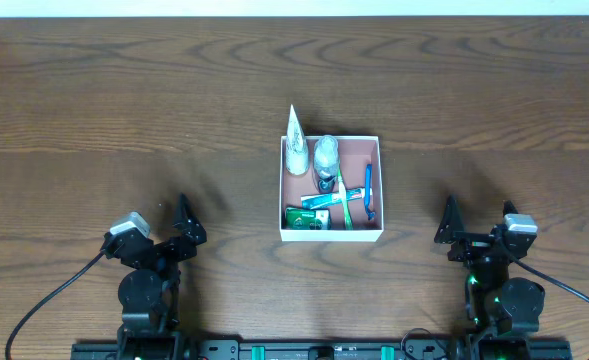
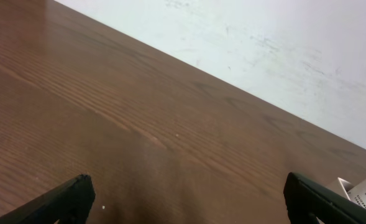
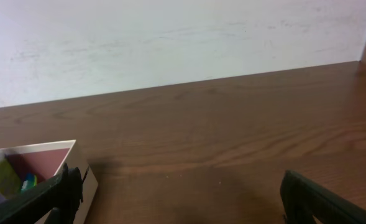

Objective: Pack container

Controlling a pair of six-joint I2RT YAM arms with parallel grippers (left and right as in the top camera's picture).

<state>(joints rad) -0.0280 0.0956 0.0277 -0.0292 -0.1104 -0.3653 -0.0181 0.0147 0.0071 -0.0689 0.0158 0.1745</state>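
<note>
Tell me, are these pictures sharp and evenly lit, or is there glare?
Overhead: sharp, evenly lit, faint soft shadows on the table either side of the container. Left wrist: pale sheen on the wood; the tool's fingers are dark silhouettes. Right wrist: the container looks slightly soft.

The dark brown, wood-grained table is filling the overhead view, its far edge meeting a white wall. The container is sitting directly on it. This shallow square box with thin white walls is resting flat a little right of centre, well apart from every edge. In the right wrist view one white corner is showing low on the left, casting a faint shadow on the wood.
</note>
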